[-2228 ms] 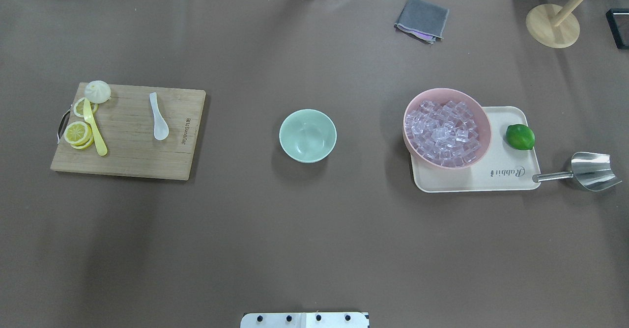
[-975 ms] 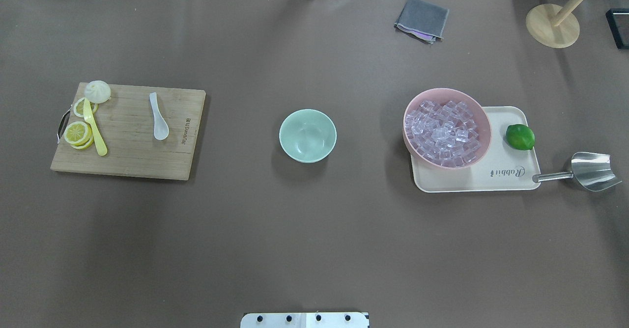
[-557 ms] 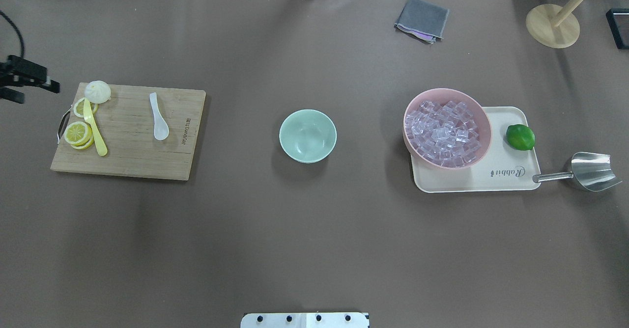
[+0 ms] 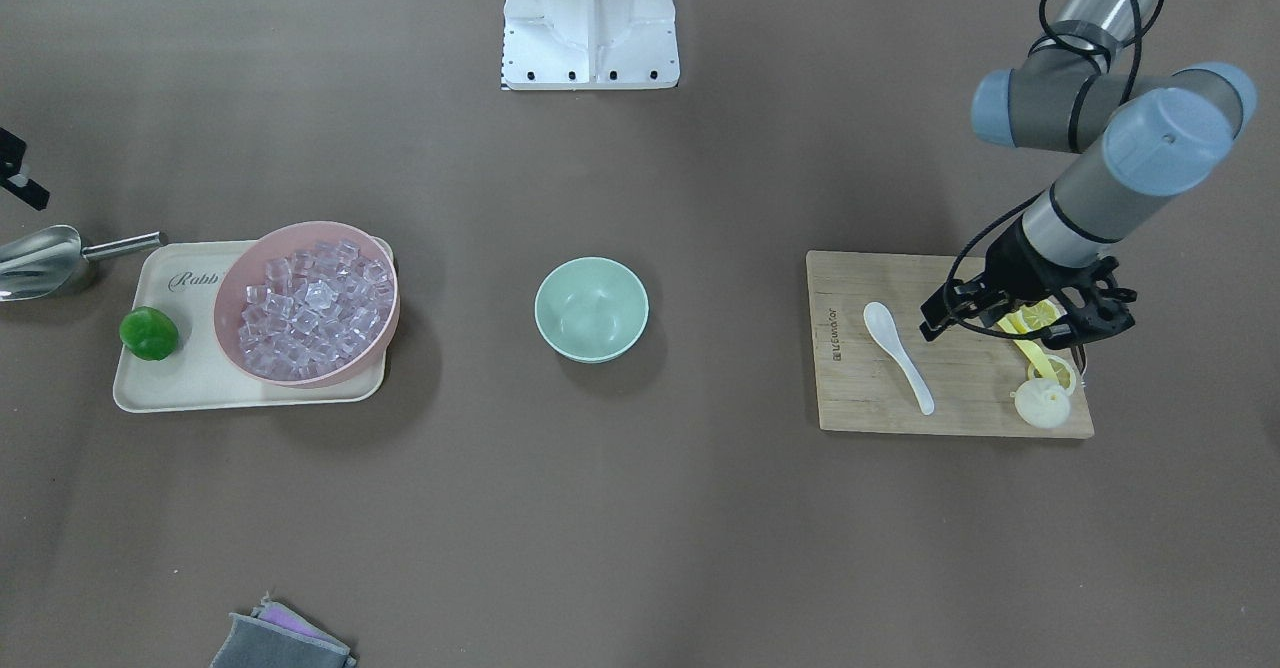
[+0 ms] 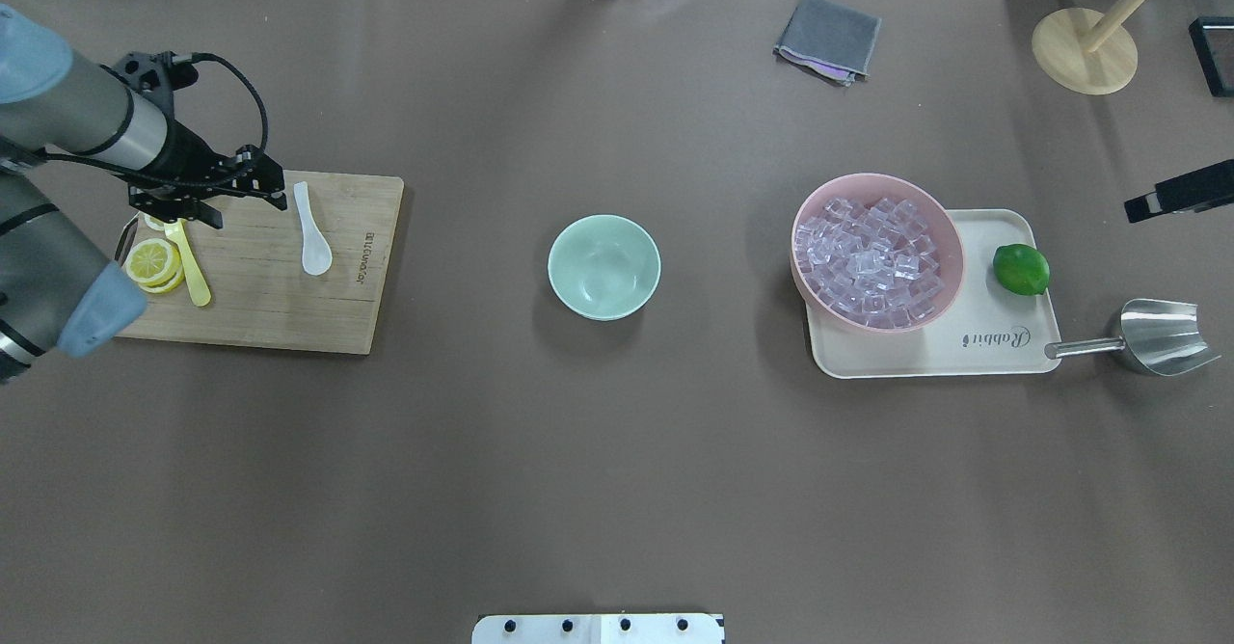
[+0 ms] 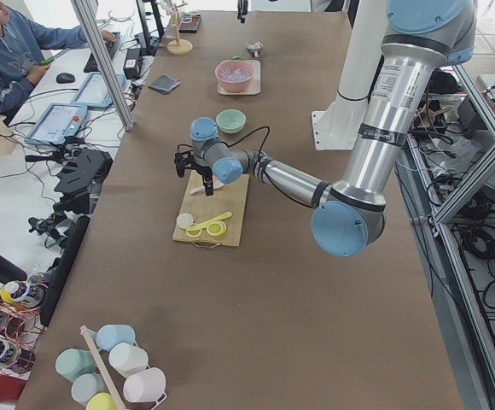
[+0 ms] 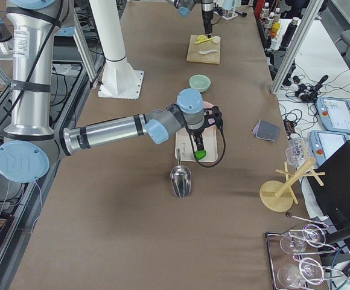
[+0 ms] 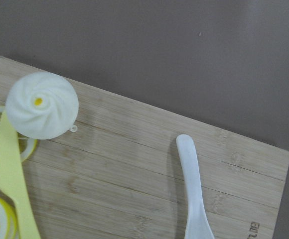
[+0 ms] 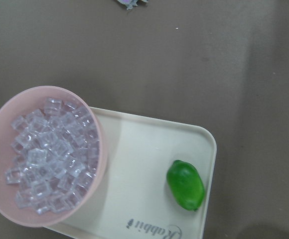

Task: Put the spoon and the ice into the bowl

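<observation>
The white spoon (image 5: 310,234) lies on the wooden cutting board (image 5: 270,307) at the left, handle toward the far edge; it also shows in the left wrist view (image 8: 194,199). The mint-green bowl (image 5: 604,266) stands empty at the table's middle. Ice cubes (image 5: 872,263) fill the pink bowl (image 5: 950,239) on the right. My left gripper (image 5: 178,212) hangs above the board's left part, left of the spoon, and looks open and empty. Only a black piece of my right gripper (image 5: 1171,196) shows at the right edge, to the right of the tray; I cannot tell its state.
Lemon slices (image 5: 152,260), a yellow knife (image 5: 196,282) and a white bun (image 4: 1040,403) share the board. A cream tray (image 5: 974,360) holds the pink bowl and a lime (image 5: 1020,269). A metal scoop (image 5: 1162,335), grey cloth (image 5: 829,37) and wooden stand (image 5: 1085,51) lie right.
My left arm has come in from the left edge and now hangs over the cutting board. My right gripper has appeared at the right edge. Nothing on the table has moved.
</observation>
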### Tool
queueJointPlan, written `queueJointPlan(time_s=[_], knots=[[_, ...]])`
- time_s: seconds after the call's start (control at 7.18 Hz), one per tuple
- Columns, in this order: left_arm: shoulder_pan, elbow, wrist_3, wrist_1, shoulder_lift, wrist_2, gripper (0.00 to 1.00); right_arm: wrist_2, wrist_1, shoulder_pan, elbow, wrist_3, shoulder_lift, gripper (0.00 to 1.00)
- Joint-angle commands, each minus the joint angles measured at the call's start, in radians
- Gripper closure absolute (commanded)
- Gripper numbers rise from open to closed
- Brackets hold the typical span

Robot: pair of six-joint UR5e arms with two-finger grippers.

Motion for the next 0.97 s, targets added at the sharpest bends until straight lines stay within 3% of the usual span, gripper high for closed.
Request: queueJointPlan(time_s=[0.0, 0.28, 0.42, 0.56, 0.7, 0.84], knots=[[0.062, 0.075, -0.006, 0.004, -0.055, 0.051, 0.22, -0.132, -0.002, -0.141, 0.004, 0.118, 0.072, 0.02], [0.077, 0.095, -0.004, -0.003, -0.059, 0.051, 0.34, -0.157, -0.006, -0.183, 0.002, 0.141, 0.107, 0.02], [0.083, 0.095, -0.006, -0.001, -0.069, 0.051, 0.48, -0.2, -0.006, -0.215, 0.002, 0.196, 0.127, 0.02], [0.083, 0.092, -0.008, 0.002, -0.073, 0.05, 0.88, -0.218, -0.006, -0.229, 0.004, 0.206, 0.132, 0.02], [0.082, 0.092, 0.0, 0.005, -0.078, 0.045, 1.0, -0.219, -0.006, -0.229, 0.005, 0.206, 0.131, 0.02], [0.082, 0.092, 0.003, 0.005, -0.078, 0.042, 1.0, -0.219, -0.006, -0.231, 0.005, 0.206, 0.129, 0.02]])
